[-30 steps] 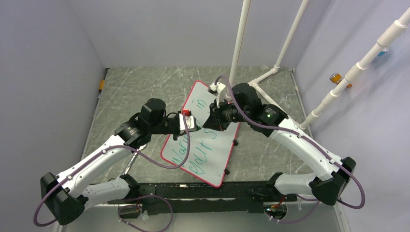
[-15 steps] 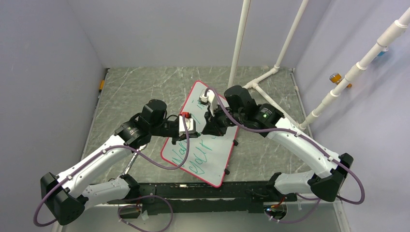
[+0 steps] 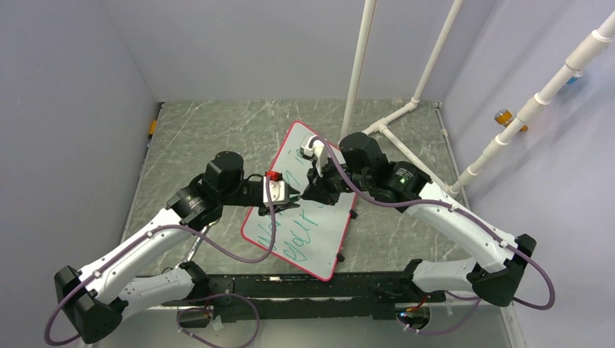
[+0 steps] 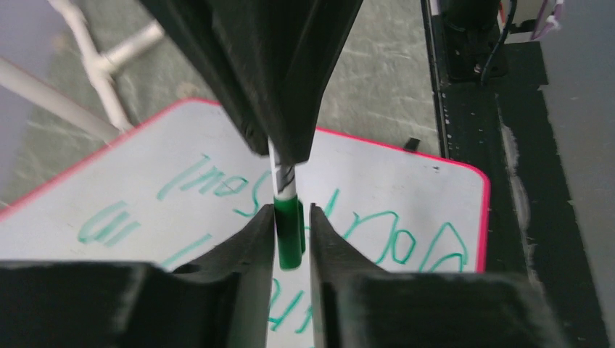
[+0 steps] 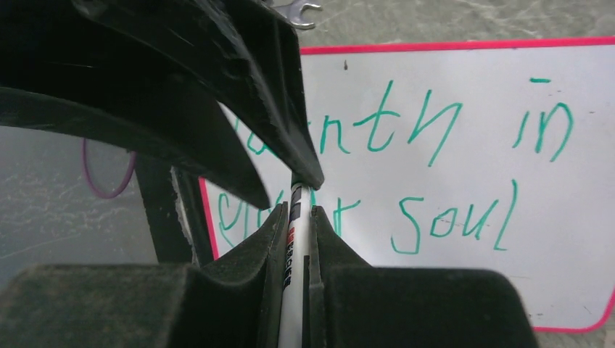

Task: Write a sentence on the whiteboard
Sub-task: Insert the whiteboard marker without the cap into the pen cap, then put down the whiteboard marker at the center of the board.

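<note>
The whiteboard (image 3: pixel 323 235) (image 4: pixel 435 185) (image 5: pixel 471 94), white with a red rim, lies tilted on the table. On it is the green sentence (image 3: pixel 296 230) (image 4: pixel 217 181) (image 5: pixel 435 217). My two grippers meet above the board. The right gripper (image 3: pixel 313 192) (image 5: pixel 299 214) is shut on the white barrel of a marker (image 5: pixel 296 250) (image 4: pixel 283 177). The marker's green cap (image 4: pixel 289 235) sits between the fingers of my left gripper (image 3: pixel 290 194) (image 4: pixel 292 217). Those jaws stand slightly apart, with a thin gap showing beside the cap.
White PVC pipes (image 3: pixel 359 65) rise from the table behind the board, with more along the right wall (image 3: pixel 537 98). A small wrench (image 5: pixel 294 11) lies on the table beyond the board's edge. A black rail (image 3: pixel 312 286) runs along the near edge.
The right gripper has barely moved and still holds the marker at the left gripper. The left jaws, shut before, have parted a little around the green cap.
</note>
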Motion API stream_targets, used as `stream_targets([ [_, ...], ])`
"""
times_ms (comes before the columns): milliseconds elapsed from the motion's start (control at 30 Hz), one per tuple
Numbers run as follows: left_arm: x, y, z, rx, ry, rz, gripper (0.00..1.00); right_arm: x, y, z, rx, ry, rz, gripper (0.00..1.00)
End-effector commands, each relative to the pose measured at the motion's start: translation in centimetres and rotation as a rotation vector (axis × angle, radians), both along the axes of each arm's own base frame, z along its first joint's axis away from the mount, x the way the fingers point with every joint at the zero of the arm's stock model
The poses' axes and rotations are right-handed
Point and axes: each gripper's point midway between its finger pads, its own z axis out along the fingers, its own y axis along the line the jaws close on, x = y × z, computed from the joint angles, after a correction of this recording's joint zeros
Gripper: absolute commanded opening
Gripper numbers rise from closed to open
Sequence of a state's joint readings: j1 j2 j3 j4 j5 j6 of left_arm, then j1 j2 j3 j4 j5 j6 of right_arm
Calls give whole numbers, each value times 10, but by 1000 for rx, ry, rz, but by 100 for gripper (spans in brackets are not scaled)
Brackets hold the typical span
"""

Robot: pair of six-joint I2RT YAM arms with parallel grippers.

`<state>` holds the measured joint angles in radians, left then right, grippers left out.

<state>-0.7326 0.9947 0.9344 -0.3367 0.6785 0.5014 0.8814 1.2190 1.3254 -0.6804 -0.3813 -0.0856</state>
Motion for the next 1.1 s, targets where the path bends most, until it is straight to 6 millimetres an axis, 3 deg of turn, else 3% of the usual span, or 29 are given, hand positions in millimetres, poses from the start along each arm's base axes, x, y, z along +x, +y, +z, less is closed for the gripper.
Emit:
stream_targets([
  [0,-6,-9,47,-147,-153,-58,45,17,-7,26,65,-105,-118,0],
  [100,-3,-7,49,-149,-151,-36,55,24,-20,24,55,-105,-204,0],
  [300,2,-1,57,-172,-171,13,61,36,-47,15,51,-88,-394,0],
  [433,14,6,65,-189,-164,102,64,59,-85,-5,10,-89,-679,0],
  [500,23,11,71,-205,-170,162,72,67,-109,-15,-6,-93,-835,0],
  [633,46,28,86,-257,-167,335,73,73,-154,-31,26,-94,-1098,0],
  [833,89,70,102,-266,-147,684,75,81,-200,-67,42,-49,-1350,0],
  [967,101,106,108,-277,-173,876,78,91,-220,-97,57,2,-1451,0],
  [1067,107,136,115,-349,-213,1018,88,100,-226,-118,87,59,-1489,0],
])
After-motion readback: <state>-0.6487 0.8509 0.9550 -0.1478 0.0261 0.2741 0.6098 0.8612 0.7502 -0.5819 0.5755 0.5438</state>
